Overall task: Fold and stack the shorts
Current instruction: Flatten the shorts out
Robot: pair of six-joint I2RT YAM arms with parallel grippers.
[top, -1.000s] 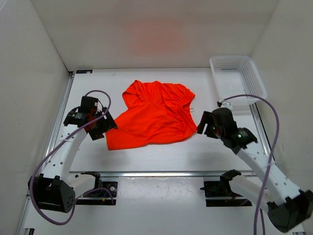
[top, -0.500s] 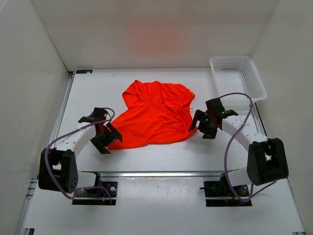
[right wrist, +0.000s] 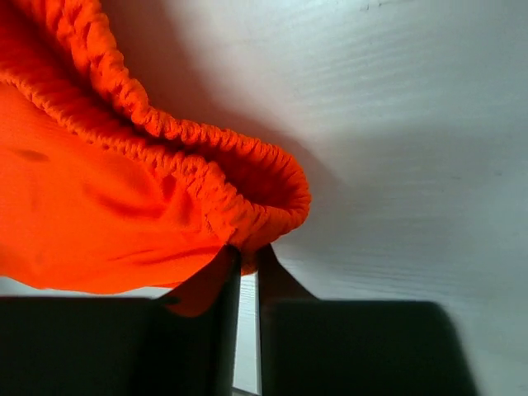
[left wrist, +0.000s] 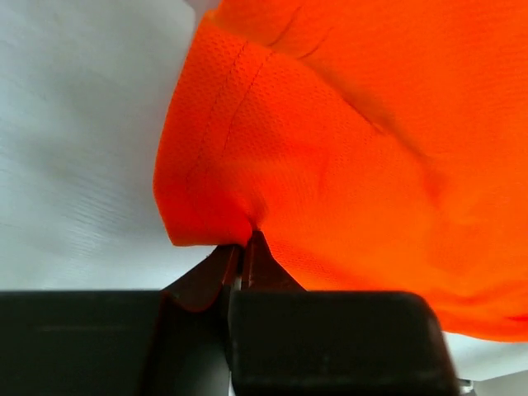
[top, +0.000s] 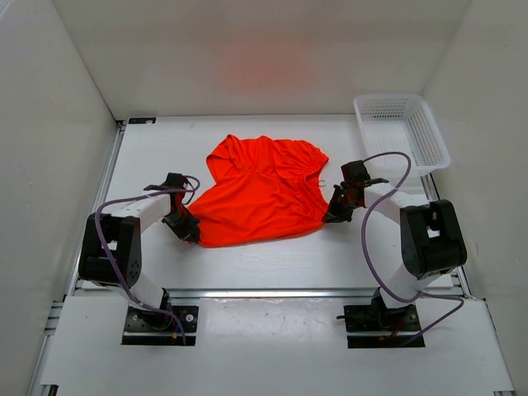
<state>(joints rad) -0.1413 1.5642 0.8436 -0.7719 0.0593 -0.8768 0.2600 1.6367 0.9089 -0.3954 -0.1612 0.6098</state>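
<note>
- The bright orange soft cloth shorts (top: 260, 194) lie in the middle of the flat white table (top: 247, 264). They are a bit crumpled at the far side.
- The white plastic mesh basket (top: 402, 132) sits at the far right, apart from the shorts.
- The left claw (left wrist: 243, 247) is pinching the near left corner of a leg hem.
- The right claw (right wrist: 246, 252) is pinching the bunchy, stretchy waistband (right wrist: 165, 140) at its near right end.
- I think the shorts are light, thin and floppy. They should sag and wrinkle when lifted, and will not break.
- The corners and the thick waistband look like good places to hold. Thin cloth could slip out of a small pinch.
</note>
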